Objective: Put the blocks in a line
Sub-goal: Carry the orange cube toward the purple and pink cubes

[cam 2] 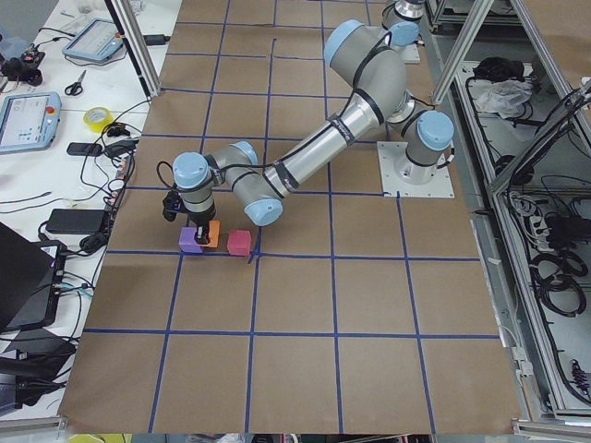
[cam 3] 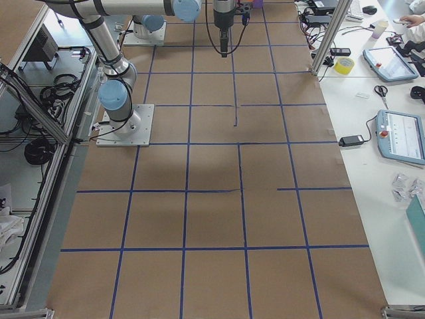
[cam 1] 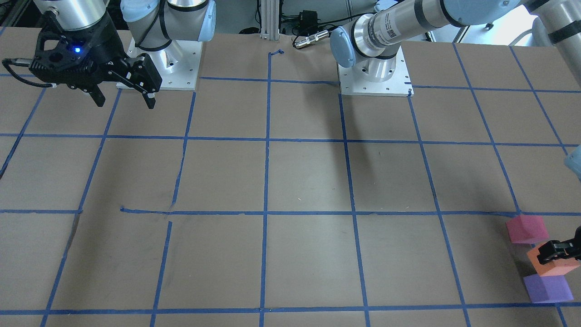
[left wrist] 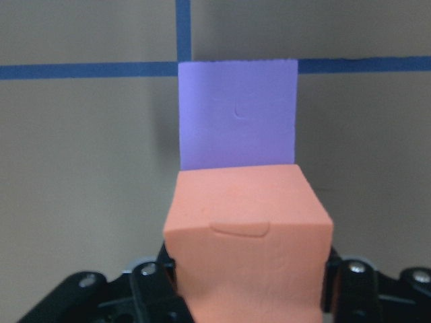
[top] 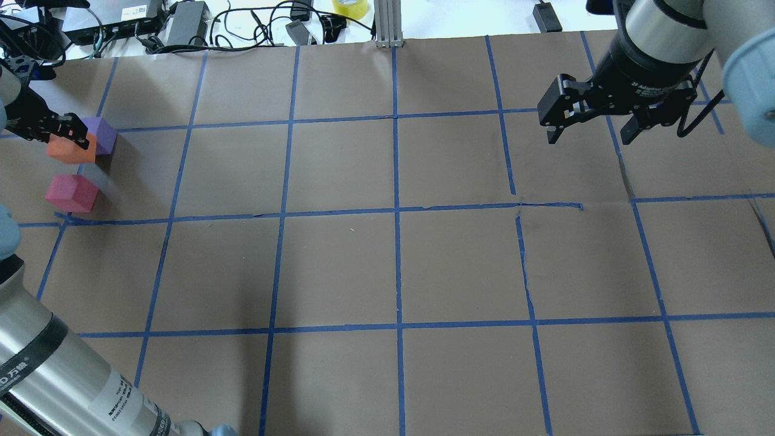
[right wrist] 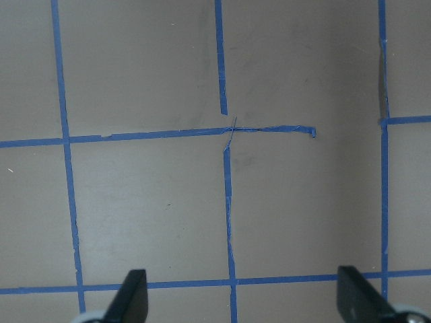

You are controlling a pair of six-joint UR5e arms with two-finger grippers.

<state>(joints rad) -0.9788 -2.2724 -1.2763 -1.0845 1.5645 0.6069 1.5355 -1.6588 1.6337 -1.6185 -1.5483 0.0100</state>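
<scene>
My left gripper (top: pixel 71 138) is shut on the orange block (top: pixel 69 151) at the table's far left. The wrist view shows the orange block (left wrist: pixel 249 235) clamped between both fingers. The purple block (top: pixel 101 134) stands right beyond it, close or touching, and fills the upper middle of the wrist view (left wrist: pixel 238 114). The pinkish-red block (top: pixel 71 192) lies alone on the near side, a small gap away. In the front view the three read pinkish-red (cam 1: pixel 525 228), orange (cam 1: pixel 551 264), purple (cam 1: pixel 547 288). The orange block is held clear of the table. My right gripper (top: pixel 588 139) is open and empty above the table's right side.
Blue tape lines form a grid on the brown table (top: pixel 393 266). Cables, boxes and a yellow tape roll (top: pixel 350 7) lie beyond the far edge, beside an aluminium post (top: pixel 387 24). Both arm bases (cam 1: pixel 374 75) are bolted near the robot's side.
</scene>
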